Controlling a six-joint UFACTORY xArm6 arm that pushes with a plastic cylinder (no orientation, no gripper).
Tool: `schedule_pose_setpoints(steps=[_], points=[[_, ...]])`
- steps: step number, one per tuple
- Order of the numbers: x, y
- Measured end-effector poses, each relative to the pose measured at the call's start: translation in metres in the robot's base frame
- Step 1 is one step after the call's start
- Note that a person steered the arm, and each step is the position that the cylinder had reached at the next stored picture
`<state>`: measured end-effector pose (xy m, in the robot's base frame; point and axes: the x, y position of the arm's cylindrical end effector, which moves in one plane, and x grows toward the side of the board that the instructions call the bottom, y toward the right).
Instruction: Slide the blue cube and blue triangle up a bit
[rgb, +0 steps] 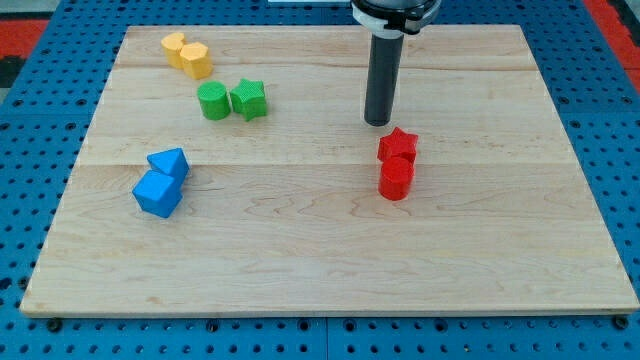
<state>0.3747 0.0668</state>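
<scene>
The blue cube (157, 193) lies at the view's left on the wooden board (330, 270). The blue triangle (169, 162) sits just above it and to its right, touching it. My tip (378, 122) is at the view's upper middle right, far to the right of both blue blocks. It stands just above and left of the red star (398, 144), close to it.
A red cylinder (396, 178) sits right below the red star. A green cylinder (212, 101) and a green star (248, 99) lie side by side at upper left. Two yellow blocks (187, 54) lie near the top left corner.
</scene>
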Motion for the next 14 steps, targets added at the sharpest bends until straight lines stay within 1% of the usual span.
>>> schedule_pose_setpoints(steps=[2,4,5,6,7,8,9,10,12,13,14], points=[[0.001,0.006],[0.000,-0.004],[0.000,-0.013],[0.000,-0.040],[0.015,-0.053],[0.058,-0.055],[0.082,-0.074],[0.083,-0.106],[0.130,-0.163],[0.148,-0.172],[0.153,-0.220]])
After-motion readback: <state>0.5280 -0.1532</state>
